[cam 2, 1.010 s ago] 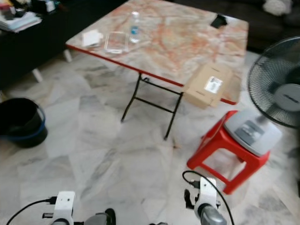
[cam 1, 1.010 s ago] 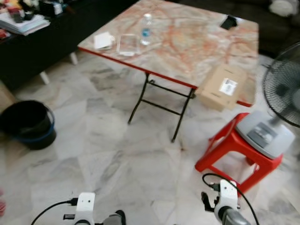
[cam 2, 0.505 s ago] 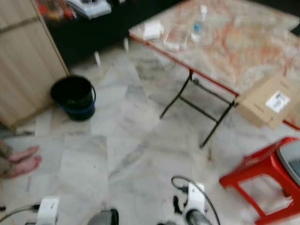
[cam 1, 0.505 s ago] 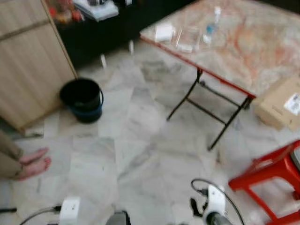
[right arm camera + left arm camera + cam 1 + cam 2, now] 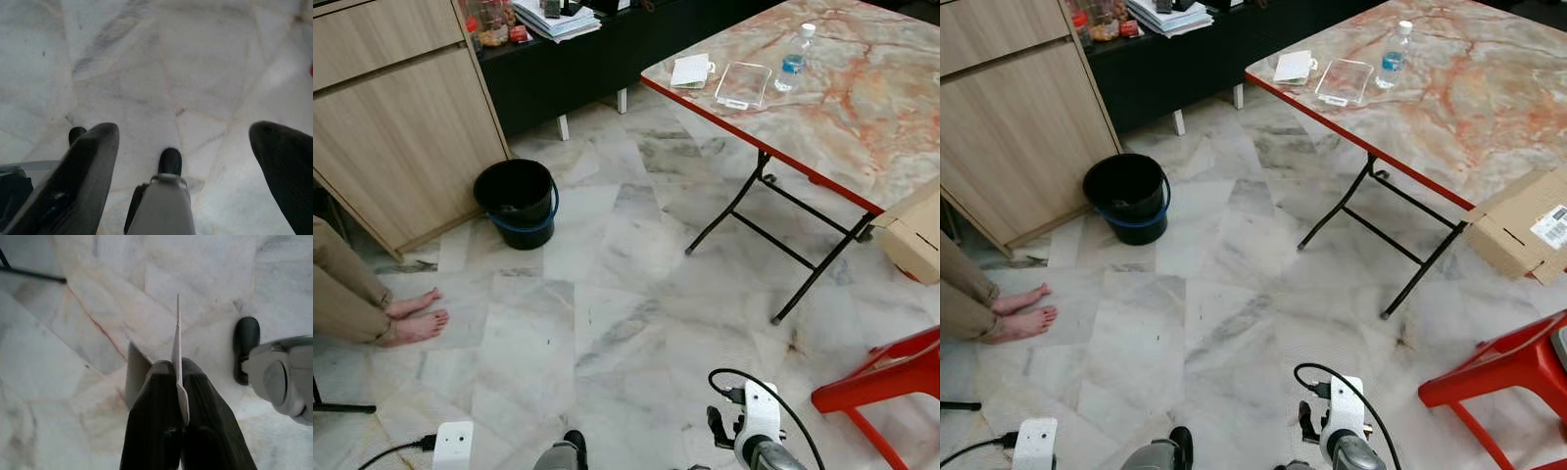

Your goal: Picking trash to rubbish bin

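Trash in hand, bin ahead on the left.

The left gripper (image 5: pixel 177 396) hangs low, its fingers pinched together on a thin white card (image 5: pixel 177 347) held edge-on, long axis running out along the fingers; the right gripper (image 5: pixel 183 142) hangs spread and empty over bare marble floor (image 5: pixel 607 294). The black bin (image 5: pixel 518 201) stands forward and left, nearer the left arm, with open floor between; a wooden cabinet (image 5: pixel 401 137) and a person's bare feet (image 5: pixel 411 316) hem that side, the folding table (image 5: pixel 862 108) the other.
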`<state>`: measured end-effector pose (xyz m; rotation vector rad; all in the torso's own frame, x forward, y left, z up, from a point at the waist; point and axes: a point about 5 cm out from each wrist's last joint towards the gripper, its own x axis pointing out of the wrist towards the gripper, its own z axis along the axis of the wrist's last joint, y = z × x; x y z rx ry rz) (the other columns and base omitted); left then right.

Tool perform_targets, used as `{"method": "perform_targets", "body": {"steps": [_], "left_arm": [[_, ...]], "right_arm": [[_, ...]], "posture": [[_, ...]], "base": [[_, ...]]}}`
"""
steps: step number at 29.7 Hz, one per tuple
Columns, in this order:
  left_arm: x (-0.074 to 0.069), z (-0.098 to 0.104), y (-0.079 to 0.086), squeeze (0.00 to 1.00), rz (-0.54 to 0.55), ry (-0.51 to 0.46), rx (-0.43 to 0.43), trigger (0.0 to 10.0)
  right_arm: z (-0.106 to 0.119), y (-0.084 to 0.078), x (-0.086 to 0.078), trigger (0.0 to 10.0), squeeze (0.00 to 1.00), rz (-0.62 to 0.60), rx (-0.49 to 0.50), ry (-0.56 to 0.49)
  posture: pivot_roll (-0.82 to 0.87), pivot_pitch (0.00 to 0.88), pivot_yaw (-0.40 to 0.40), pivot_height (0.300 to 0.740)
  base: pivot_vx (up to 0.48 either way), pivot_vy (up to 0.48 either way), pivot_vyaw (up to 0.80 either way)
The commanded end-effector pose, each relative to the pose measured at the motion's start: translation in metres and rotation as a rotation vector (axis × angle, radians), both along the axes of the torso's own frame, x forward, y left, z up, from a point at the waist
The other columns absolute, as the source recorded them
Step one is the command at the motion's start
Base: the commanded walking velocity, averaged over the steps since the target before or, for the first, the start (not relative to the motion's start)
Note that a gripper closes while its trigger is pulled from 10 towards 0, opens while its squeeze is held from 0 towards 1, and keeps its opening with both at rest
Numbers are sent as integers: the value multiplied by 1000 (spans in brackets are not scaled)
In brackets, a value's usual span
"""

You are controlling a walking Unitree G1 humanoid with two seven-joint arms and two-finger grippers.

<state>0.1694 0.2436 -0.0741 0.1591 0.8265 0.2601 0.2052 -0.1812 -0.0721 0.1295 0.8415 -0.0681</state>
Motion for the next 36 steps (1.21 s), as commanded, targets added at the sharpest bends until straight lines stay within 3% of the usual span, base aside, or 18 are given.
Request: {"method": "perform_targets", "body": {"steps": [1,8,21,36], "left_arm": [[-17,-8,1,0,17,56,-9,10000],[-22,-10,1,0,9,83,3,10000],[2,-3,-9,0,-28,42,1,10000],[-11,-7,-2,0,10,79,12,10000]], "right_arm": [[-3,3,-5,10000,0,8,8,18],[-5,1,-10,10000,0,-6,14,28],[-2,2,-2,10000,0,16,11,16],[0,3,2,10000,0,-8,18,8]], "posture": [[79,198,-20,740],[72,199,-13,740],[88,199,-41,740],[98,196,-30,740]], "base": [[0,0,800],[227,0,0],[263,0,31],[262,0,427]]}}
